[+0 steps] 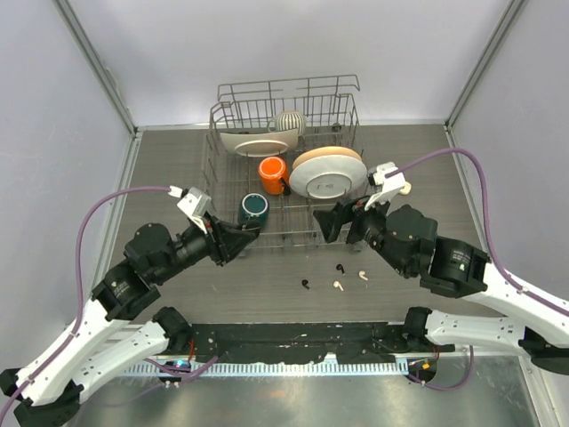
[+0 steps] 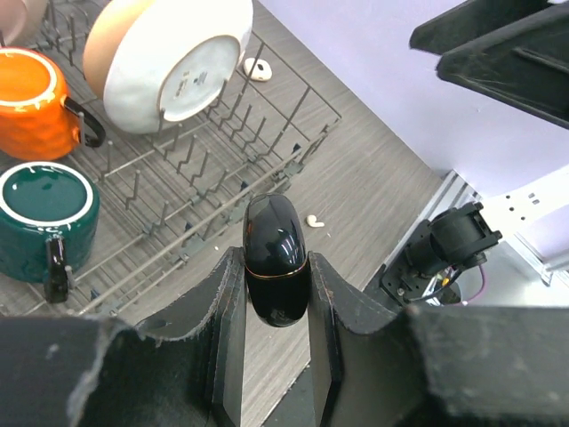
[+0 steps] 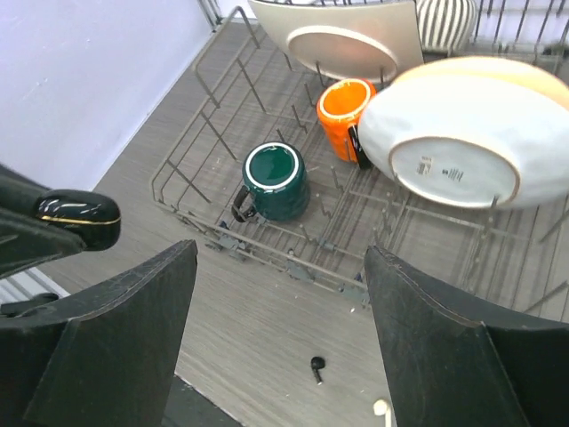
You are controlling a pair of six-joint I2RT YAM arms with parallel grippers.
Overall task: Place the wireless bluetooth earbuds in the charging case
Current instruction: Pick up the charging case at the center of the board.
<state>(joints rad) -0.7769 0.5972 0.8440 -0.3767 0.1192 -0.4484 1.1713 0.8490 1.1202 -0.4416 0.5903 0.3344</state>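
Left wrist view: my left tool (image 2: 276, 276) is clamped across the waist of the glossy black charging case (image 2: 276, 236), whose rounded end pokes up past the fingertips (the gold seam looks closed, so I expect the lid must be opened first). I judge the case is held up off the table (image 1: 267, 298) so my other arm can get at it. My right tool (image 3: 282, 253) faces it, jaws spread wide with nothing between them.

Below, the wireless bluetooth earbuds (image 1: 339, 268) lie loose on the table near its front edge, two black and two cream, none in the case yet. Behind them stands the wire dish rack (image 1: 289, 85), holding a teal mug (image 1: 254, 208), an orange mug (image 1: 273, 174) and a pale bowl (image 1: 327, 172), none of which this job needs.
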